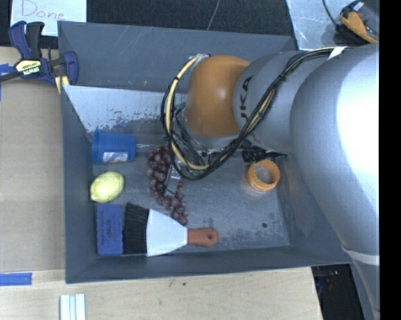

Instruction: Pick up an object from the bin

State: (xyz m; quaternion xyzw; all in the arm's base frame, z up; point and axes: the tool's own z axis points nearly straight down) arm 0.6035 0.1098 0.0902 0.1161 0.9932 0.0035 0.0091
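Observation:
My gripper (176,171) reaches down in the middle of the bin, mostly hidden under the arm's orange cover and cables. It is right at a bunch of dark red grapes (161,179), against the bunch's upper right side. The grapes trail down toward a brush (163,232) with black bristles, a white body and a brown handle, lying along the front wall. To the right of the gripper a small tan tape roll (263,176) lies flat on the floor.
At the left lie a blue cup (113,148) on its side, a yellow lemon (107,187) below it, and a blue block (109,229) beside the brush bristles. The arm covers the bin's back right part.

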